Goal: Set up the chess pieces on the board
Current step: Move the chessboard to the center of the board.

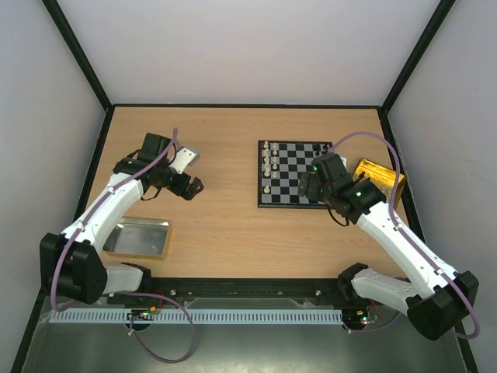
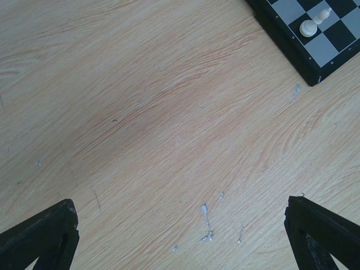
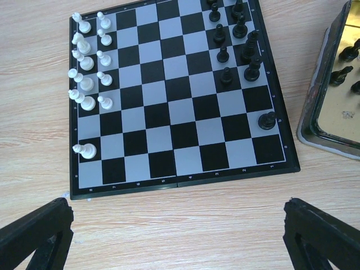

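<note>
On the table [image 1: 225,225] the board [image 3: 169,107] has white chess pieces [image 3: 87,84] along one edge and black opposite, with more in the gold tray [image 3: 315,107] just beside, so the right tool [image 3: 177,236] hangs spread and empty above, probably ready to fetch, and the left tool [image 2: 180,230] is spread too.

There is one board [image 3: 180,181]. On it stand eleven white pieces [image 3: 87,149]: six in the outer column at the left edge and five smaller ones in the column beside it. The black pieces [image 3: 267,120] on the board are about eleven. They stand close together at the right side and the picture edge cuts the farthest ones, so the exact number I cannot tell. There are two trays, one gold tray [image 3: 313,101] and one silver tray [image 1: 140,238]. In the gold tray at least three more black pieces show. There are two arms, the left arm [image 1: 109,203] and the right arm [image 1: 400,237].
</note>
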You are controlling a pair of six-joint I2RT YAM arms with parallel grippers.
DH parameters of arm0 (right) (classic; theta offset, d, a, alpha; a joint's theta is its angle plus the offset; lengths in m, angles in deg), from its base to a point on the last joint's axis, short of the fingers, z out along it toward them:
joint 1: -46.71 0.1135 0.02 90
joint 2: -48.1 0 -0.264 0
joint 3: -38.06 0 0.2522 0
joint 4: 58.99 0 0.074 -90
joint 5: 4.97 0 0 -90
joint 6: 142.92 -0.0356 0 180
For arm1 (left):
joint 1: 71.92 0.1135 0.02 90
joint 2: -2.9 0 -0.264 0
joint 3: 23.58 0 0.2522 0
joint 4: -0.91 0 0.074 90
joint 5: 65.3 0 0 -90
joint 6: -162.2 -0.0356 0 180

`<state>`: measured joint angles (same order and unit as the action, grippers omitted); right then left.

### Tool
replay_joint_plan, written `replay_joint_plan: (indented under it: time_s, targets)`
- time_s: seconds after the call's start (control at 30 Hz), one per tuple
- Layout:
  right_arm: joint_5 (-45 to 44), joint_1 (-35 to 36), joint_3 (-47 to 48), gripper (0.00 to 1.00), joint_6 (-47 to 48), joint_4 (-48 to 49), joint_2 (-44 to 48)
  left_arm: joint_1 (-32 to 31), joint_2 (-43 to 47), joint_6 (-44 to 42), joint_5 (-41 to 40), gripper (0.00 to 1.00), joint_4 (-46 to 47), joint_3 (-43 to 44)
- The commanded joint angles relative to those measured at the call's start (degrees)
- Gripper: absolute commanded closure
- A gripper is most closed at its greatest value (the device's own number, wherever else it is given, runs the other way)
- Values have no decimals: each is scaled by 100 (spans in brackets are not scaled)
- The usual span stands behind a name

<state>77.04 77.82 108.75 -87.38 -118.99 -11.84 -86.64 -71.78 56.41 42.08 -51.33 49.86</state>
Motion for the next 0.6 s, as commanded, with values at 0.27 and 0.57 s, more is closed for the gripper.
replay_joint_plan:
  time_s: [0.27, 0.57]
  targets:
    - [-360, 18, -49, 0, -73, -53, 35, 4, 78, 41, 22, 0, -101, 26]
    - [-203, -472, 1116, 16, 73, -139, -696, -1, 34, -56, -127, 2, -246, 224]
